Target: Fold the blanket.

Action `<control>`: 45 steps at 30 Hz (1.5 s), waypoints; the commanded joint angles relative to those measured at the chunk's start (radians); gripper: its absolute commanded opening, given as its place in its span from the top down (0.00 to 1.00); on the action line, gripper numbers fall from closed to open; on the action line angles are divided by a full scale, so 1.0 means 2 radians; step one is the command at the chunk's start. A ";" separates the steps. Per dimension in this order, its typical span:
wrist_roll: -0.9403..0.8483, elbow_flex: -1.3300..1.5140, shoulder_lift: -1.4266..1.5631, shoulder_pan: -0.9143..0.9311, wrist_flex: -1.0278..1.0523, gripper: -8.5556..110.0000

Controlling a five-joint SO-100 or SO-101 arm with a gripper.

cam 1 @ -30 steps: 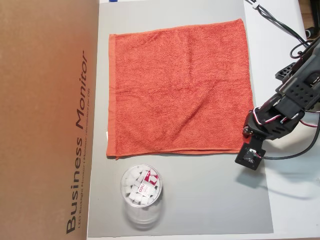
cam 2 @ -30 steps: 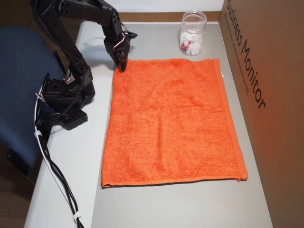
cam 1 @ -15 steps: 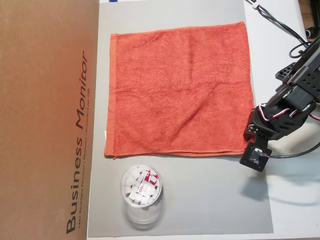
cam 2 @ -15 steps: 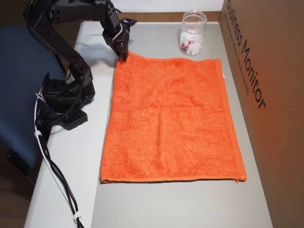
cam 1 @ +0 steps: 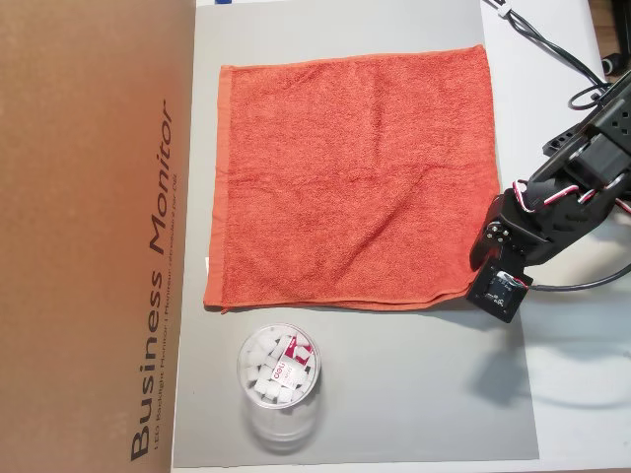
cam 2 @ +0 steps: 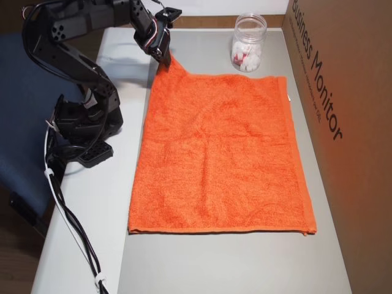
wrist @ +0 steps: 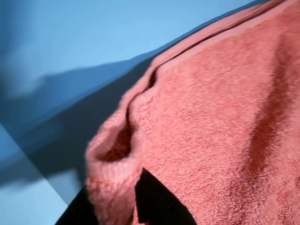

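Observation:
The blanket [cam 1: 355, 168], an orange-red terry towel, lies spread flat on the grey mat [cam 1: 394, 394]. My gripper [cam 1: 480, 271] is at its lower right corner in this overhead view and is shut on that corner. In the other overhead view the gripper [cam 2: 165, 59] holds the corner up in a small peak off the mat, while the rest of the blanket [cam 2: 220, 153] stays flat. The wrist view shows the bunched hem of the blanket [wrist: 211, 140] pinched between my black fingers [wrist: 157, 206] at the gripper [wrist: 115, 204].
A clear plastic cup [cam 1: 279, 370] of white pieces stands on the mat near the held edge. A tall cardboard box [cam 1: 89, 236] runs along the blanket's far side. The arm's base [cam 2: 82, 128] and cables sit on the white table beside a blue chair [cam 2: 24, 92].
My gripper has risen with the blanket's corner, pulling it up into a peak. The blanket has shifted a little on the mat; the cup has not moved.

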 commanded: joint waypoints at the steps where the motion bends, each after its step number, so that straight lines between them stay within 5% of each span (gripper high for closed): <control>1: -0.004 -0.010 0.028 0.021 0.003 0.93; 45: -0.004 -0.213 0.020 0.315 -0.005 0.93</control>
